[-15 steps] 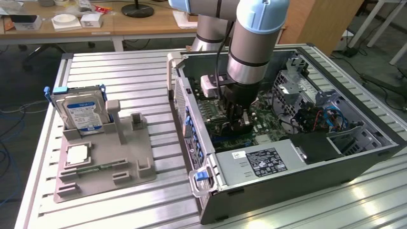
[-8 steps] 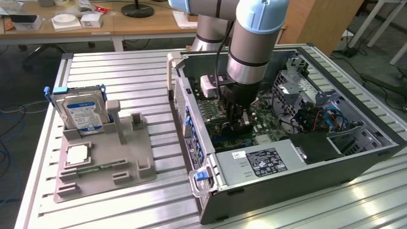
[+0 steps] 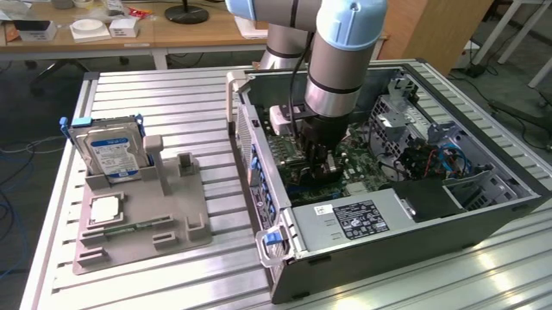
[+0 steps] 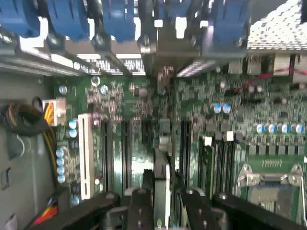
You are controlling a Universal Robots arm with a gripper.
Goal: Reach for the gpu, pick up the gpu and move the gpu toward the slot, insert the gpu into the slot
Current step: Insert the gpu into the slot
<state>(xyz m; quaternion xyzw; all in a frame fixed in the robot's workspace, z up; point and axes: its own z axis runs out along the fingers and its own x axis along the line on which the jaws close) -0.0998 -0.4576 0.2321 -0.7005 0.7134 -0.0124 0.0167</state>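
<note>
Black gripper fingers sit nearest the wrist camera, two on each side of a thin card held edge-on between them: the gpu, its narrow edge running straight down toward the motherboard. The jaws are pressed close on that card, pinching it.

The exterior view takes in the whole open computer case lying on its side on a slatted metal table, with the silver and blue robot arm reaching down into it and the gripper low over the green board. From there the card itself cannot be made out.

The wrist view gives the board's detail instead: a white slot, several long black slots beside it, blue slot clips along the case wall, a bundle of yellow and black wires, and a metal processor socket frame. The gpu's edge lies among the black slots; whether it is seated cannot be told.

Beside the case, toward the exterior view's left, a grey fixture tray holds an upright hard drive with a blue label whose writing is too small to read. A white-on-black label on the power supply is likewise unreadable.
</note>
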